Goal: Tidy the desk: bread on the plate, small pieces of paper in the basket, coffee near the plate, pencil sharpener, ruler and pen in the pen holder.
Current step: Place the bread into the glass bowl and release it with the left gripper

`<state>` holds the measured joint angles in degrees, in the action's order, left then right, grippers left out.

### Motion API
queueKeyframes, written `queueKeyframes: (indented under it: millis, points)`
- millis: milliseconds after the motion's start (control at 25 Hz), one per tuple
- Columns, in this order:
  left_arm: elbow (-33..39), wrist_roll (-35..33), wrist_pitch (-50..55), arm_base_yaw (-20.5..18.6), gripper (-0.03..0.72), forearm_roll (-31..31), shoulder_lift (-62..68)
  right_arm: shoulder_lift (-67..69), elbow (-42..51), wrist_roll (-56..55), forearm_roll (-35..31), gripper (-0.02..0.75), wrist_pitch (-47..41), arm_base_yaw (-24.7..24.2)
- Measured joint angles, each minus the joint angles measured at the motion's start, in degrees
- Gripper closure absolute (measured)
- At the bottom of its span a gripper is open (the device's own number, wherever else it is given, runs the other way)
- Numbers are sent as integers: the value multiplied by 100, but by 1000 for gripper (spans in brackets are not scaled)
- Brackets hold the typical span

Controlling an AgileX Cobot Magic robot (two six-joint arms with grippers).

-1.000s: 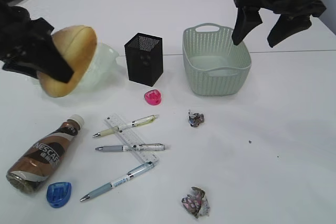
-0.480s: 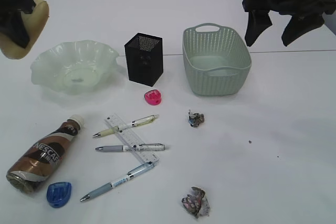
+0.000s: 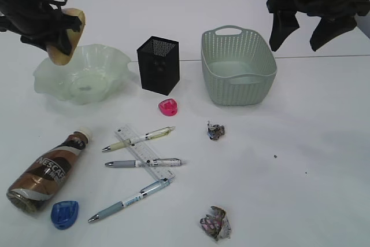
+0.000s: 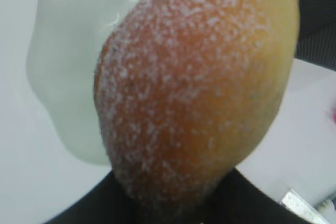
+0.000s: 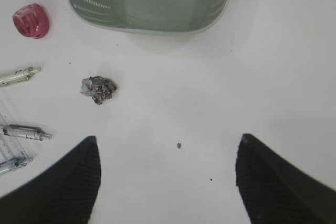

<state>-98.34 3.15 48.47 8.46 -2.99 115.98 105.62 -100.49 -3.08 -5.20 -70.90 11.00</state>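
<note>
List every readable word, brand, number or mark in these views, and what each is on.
"NESCAFE": on the label of the coffee bottle lying on the desk.
Ruler: black graduation marks, numbers too small to read.
Pens: any barrel print is too small to read.
Wrist views: no text.

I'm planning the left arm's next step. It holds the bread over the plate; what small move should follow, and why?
Probably lower the bread a little toward the plate's middle, then open. The left gripper holds it tilted above the far left rim, clear of the dish, so releasing now might drop it on the edge.
</note>
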Motion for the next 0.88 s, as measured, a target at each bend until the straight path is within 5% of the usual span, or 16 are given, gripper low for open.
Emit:
queueKeyframes:
  millis: [600, 880]
  points:
    - [-538, 0, -576, 0, 474, 4, 1274, 0, 0, -9, 0, 152, -2, 0]
    - [-538, 0, -628, 0, 274, 179, 1287, 0, 0, -43, 0, 152, -12, -4]
